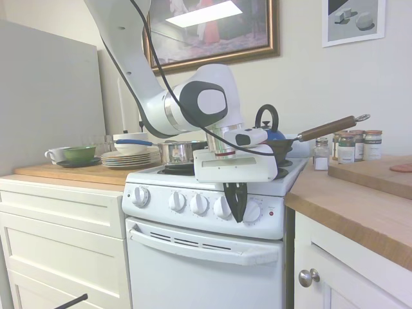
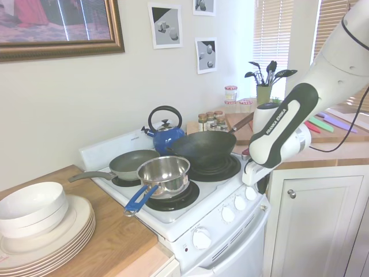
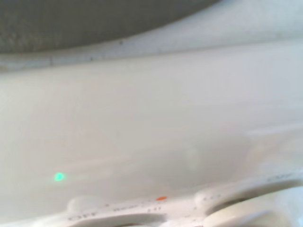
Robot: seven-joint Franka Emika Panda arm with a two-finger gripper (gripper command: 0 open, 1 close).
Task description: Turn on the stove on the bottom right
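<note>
The narrow white electric stove (image 1: 212,244) with black coil burners stands between white drawer cabinets (image 1: 61,238) and a wood-topped counter (image 1: 360,206). The black two-finger gripper (image 1: 237,207) points down against its front panel, fingers pinched nearly together between the two rightmost round white knobs (image 1: 252,212); whether they grip a knob cannot be told.

Both exterior views are evenly and brightly lit. A ceiling light is reflected as glare in the painting (image 1: 212,26). The wrist view is blurred and washed out.
</note>
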